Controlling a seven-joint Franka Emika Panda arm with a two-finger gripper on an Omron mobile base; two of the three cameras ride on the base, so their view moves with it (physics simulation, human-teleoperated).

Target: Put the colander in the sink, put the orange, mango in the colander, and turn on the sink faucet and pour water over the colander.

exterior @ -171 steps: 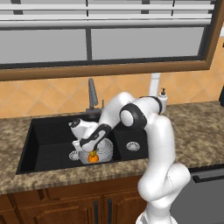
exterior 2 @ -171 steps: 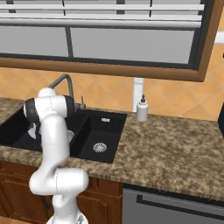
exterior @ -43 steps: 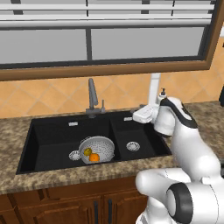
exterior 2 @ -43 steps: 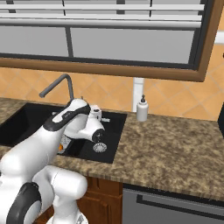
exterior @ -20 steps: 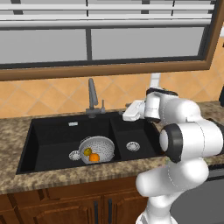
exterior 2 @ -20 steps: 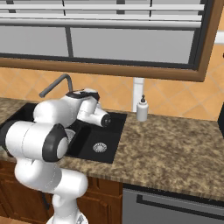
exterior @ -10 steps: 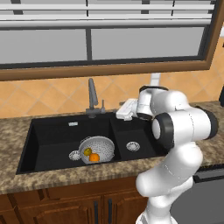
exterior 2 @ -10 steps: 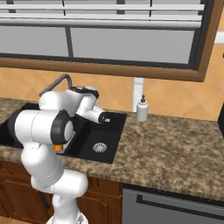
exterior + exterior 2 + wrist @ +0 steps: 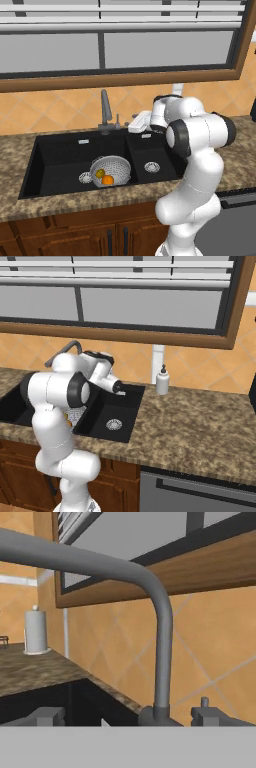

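Over the right basin of the sink (image 9: 55,165), I have the hand (image 9: 134,123) hanging just beside the faucet (image 9: 105,111), its fingers spread wide and holding nothing. The colander (image 9: 114,169) sits in the left basin with the orange (image 9: 107,179) and mango (image 9: 100,173) inside, so I judge turning on the water is what remains. In the hand view the small lever (image 9: 204,703) stands right of the faucet's stem; I should nudge it gently and keep clear of the spout and the soap dispenser (image 9: 162,380).
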